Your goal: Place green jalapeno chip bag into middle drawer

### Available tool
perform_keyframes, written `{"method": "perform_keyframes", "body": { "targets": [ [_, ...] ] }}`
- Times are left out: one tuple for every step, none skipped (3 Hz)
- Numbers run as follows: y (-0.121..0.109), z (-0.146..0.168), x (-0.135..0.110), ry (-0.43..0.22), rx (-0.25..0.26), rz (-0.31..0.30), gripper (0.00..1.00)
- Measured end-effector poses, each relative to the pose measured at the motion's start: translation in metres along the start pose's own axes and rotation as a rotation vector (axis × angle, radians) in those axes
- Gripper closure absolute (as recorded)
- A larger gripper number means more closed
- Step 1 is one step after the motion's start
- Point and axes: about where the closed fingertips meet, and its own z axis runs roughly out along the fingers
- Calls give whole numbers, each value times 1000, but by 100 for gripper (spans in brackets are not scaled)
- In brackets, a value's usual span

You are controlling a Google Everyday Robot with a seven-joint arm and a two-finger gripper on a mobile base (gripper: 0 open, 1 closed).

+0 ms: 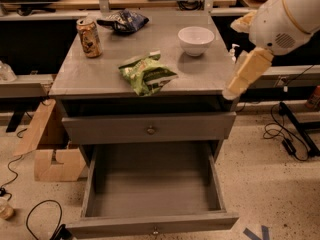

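The gripper hangs just off the right edge of the bench, near its front right corner. The green jalapeno chip bag lies near the front edge, with bare top all round it. The bowl stands toward the back right. The can and the dark bag crowd the back left corner. Below the front edge, the middle drawer gapes open from above, and only the shallower drawer sits over its back end.

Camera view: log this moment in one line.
green chip bag on table, untouched | drawer open | gripper at table's right edge, apart from bag

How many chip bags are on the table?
2: the green bag near the front edge, the dark bag at the back beside the can. The claw hangs by the table's right edge.
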Motion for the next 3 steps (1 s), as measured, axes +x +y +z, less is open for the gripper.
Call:
{"method": "perform_keyframes", "body": {
  "targets": [
    [-35, 41, -48, -155, 3, -55, 0],
    [-45, 80, -101, -211, 15, -107, 0],
    [-36, 144, -131, -189, -33, -147, 0]
  ]
}}
